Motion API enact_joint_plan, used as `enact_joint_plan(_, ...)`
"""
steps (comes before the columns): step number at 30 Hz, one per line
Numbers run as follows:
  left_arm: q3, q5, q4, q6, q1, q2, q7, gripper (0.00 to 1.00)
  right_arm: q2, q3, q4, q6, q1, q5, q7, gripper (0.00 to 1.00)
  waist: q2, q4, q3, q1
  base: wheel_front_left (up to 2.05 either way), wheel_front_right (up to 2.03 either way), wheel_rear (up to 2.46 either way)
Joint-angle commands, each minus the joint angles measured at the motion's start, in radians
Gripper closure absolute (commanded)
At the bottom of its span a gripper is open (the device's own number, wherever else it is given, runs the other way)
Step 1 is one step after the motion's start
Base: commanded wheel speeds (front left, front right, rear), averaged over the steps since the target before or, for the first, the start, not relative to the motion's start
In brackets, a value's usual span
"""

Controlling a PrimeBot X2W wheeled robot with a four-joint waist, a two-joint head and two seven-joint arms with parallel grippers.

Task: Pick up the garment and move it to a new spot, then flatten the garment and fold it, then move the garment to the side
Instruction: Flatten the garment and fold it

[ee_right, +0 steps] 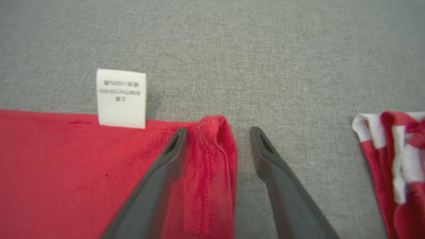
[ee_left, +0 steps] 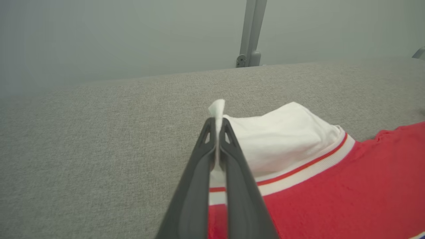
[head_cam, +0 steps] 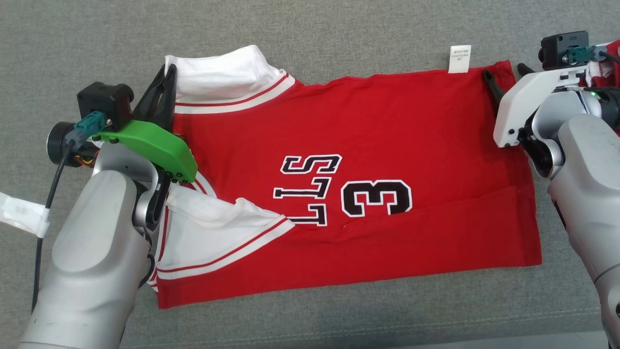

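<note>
the left claw (ee_left: 217,121) is pinching the white sleeve (ee_left: 282,139) of the garment (head_cam: 387,121), which is lying spread flat across the grey tabletop (head_cam: 339,29). the right claw (ee_right: 219,132) is standing released, its fingers straddling the garment's upper red hem corner, just beside the white care label (ee_right: 121,98).

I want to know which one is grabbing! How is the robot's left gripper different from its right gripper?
The left gripper is shut, pinching the white sleeve; the right gripper is open, straddling the red corner. The left gripper wears a green cover; the right gripper a white cover. Both have two long dark fingers and reach the jersey.
</note>
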Motion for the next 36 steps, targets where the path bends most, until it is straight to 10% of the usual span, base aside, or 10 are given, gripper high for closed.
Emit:
enact_joint_plan(1,-0.001,-0.008,-0.004,0.008,0.012,0.006,0.000,1.00,-0.003,0.013,0.019,-0.001,-0.003,0.012,-0.003,0.16,0.0000,0.000,-0.004,0.0000,0.00,0.00,0.00)
enact_joint_plan(9,0.001,-0.018,-0.017,0.015,0.021,0.020,0.003,1.00,-0.013,0.067,0.058,-0.001,-0.027,0.037,-0.031,1.00,0.0000,-0.005,-0.005,0.0000,0.00,0.00,0.00)
enact_joint_plan(36,0.022,-0.085,-0.339,0.138,0.494,0.060,-0.028,1.00,-0.110,0.164,-0.198,-0.001,0.372,0.260,-0.351,1.00,0.0000,0.005,-0.207,0.0000,0.00,0.00,0.00)
